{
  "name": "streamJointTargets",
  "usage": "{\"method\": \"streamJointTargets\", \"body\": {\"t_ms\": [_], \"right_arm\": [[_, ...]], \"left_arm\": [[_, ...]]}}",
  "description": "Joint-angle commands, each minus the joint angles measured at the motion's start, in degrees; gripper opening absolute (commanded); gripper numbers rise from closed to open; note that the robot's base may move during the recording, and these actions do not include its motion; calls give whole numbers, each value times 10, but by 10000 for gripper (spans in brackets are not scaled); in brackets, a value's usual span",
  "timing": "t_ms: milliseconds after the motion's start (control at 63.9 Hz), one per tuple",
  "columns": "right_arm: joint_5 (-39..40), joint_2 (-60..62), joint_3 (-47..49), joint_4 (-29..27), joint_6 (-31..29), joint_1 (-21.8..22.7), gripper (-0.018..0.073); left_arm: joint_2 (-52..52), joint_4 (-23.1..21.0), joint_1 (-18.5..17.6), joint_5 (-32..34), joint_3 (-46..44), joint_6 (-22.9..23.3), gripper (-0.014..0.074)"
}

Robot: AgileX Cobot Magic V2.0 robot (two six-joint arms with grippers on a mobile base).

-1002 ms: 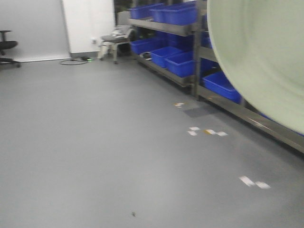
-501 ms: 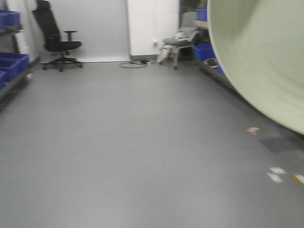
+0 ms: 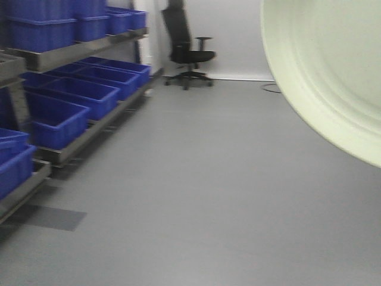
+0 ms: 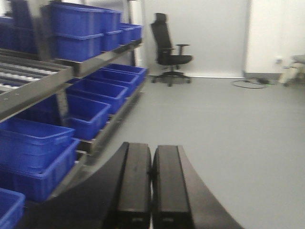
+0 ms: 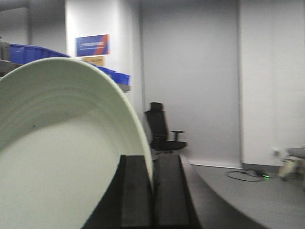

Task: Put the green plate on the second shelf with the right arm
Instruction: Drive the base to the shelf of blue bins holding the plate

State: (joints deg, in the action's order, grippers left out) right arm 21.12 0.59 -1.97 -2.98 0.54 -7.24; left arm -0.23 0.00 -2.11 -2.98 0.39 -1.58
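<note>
Pale green plate [image 5: 57, 157] held upright on edge, rim clamped.

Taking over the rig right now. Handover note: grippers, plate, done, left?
Left gripper: shut, empty.
Right gripper: shut on the green plate, clamped at its rim and held in the air.
The rack with blue bins is on the left of the front view, its near end close by the look of it.
Done: plate picked up.
Left: close in on the rack, set the plate on the second shelf, release.

Blue bins [image 3: 65, 116] fill a metal rack [image 3: 77, 52] at nine o'clock. A black office chair [image 3: 189, 50] stands at twelve.
</note>
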Motion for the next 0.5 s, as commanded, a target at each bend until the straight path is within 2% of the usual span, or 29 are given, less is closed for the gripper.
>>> {"method": "streamJointTargets", "body": {"t_ms": [0, 485], "right_arm": [[59, 11, 15, -4, 0, 4, 55], [59, 11, 15, -4, 0, 4, 55]], "left_arm": [[-9, 0, -1, 46, 23, 1, 130], [-9, 0, -1, 46, 23, 1, 130]]}}
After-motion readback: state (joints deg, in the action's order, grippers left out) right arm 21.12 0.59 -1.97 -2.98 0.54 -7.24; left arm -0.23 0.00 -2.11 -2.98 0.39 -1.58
